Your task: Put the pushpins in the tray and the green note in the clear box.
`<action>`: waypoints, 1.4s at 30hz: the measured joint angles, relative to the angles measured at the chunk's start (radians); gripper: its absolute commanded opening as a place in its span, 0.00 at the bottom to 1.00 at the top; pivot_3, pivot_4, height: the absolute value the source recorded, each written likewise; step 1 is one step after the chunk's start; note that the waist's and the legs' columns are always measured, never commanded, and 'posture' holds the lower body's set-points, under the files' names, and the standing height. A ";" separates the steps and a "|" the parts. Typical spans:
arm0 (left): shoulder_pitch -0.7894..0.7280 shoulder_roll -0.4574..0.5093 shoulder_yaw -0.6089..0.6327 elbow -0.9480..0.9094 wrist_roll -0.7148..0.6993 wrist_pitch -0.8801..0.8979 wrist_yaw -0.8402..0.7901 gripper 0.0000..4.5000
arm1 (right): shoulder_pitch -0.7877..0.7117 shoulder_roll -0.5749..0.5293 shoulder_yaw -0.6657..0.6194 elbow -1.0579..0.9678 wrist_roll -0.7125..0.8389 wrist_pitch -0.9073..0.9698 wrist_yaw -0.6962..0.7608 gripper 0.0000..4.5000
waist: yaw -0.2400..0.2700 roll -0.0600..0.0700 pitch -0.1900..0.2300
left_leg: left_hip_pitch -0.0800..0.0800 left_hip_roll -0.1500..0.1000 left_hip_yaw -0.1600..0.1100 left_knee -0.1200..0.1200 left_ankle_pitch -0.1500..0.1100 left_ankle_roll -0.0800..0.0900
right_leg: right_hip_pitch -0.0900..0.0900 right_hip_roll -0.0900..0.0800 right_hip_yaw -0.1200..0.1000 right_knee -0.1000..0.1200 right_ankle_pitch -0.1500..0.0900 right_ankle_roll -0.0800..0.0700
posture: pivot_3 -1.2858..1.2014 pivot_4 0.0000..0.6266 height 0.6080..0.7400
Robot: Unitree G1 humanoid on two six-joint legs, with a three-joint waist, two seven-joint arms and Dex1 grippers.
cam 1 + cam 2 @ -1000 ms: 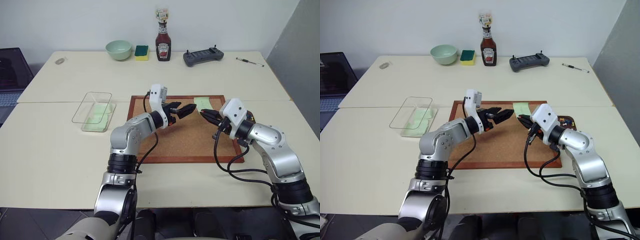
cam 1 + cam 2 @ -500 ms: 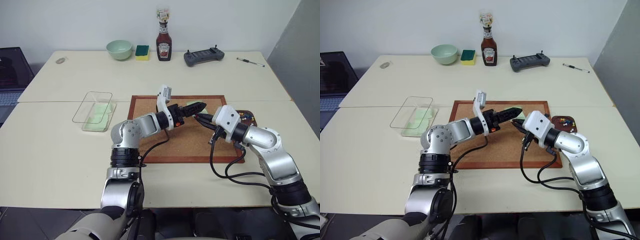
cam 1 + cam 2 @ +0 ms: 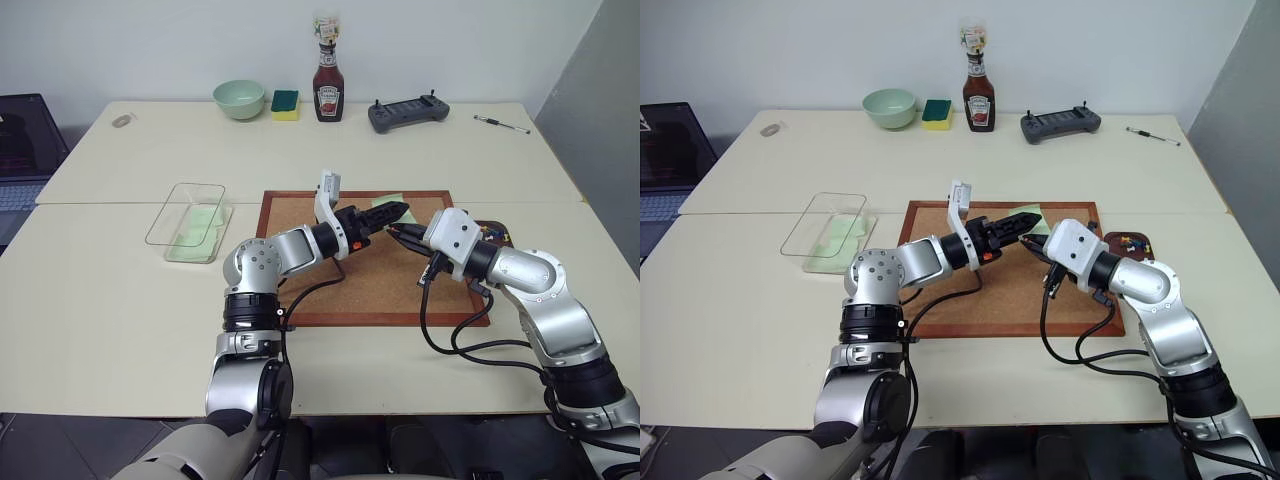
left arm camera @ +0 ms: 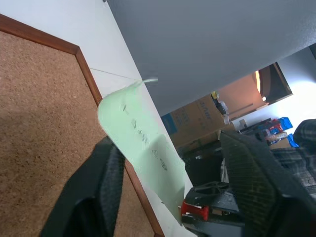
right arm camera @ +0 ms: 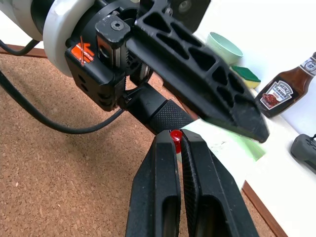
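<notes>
The green note (image 4: 140, 143) hangs in the air over the cork board (image 3: 370, 290), stuck on a red pushpin (image 5: 176, 137). My right gripper (image 3: 393, 231) is shut on that pin's head. My left gripper (image 3: 397, 211) points at the right one, with its jaws apart on either side of the note. The paper leans on one finger (image 4: 106, 173). The tray (image 3: 1132, 245), a dark reddish dish, sits at the board's right edge behind my right wrist with small coloured pushpins in it. The clear box (image 3: 185, 222) stands to the left of the board with a pale green slip inside.
A pale green bowl (image 3: 239, 99), a green-and-yellow sponge (image 3: 284, 104), a ketchup bottle (image 3: 327, 85), a dark controller (image 3: 407, 113) and a pen (image 3: 500, 123) line the table's far side. A laptop (image 3: 20, 150) sits at the left edge.
The note, already hanging from the pin in my right gripper a second ago, has moved a little left with it. My left gripper rolled, reached right around it, and its jaws narrowed.
</notes>
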 measured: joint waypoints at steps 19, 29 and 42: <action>0.005 -0.013 0.047 0.004 -0.067 0.005 0.030 0.02 | -0.002 0.014 0.002 -0.001 -0.018 0.000 -0.006 0.00 | 0.000 0.000 0.000 | 0.000 0.000 0.000 0.000 0.000 0.000 | 0.000 0.000 0.000 0.000 0.000 0.000 | 0.52 0.24 1.00; 0.016 -0.011 0.031 -0.007 -0.076 -0.001 0.020 0.02 | -0.002 0.033 0.001 -0.001 -0.017 0.000 -0.015 0.00 | 0.000 0.000 0.000 | 0.000 0.000 0.000 0.000 0.000 0.000 | 0.000 0.000 0.000 0.000 0.000 0.000 | 0.52 0.24 1.00; 0.018 -0.010 0.033 -0.004 -0.082 -0.043 0.025 0.02 | 0.009 0.062 -0.035 -0.001 -0.006 -0.019 -0.065 0.00 | 0.000 0.000 0.000 | 0.000 0.000 0.000 0.000 0.000 0.000 | 0.000 0.000 0.000 0.000 0.000 0.000 | 0.52 0.24 1.00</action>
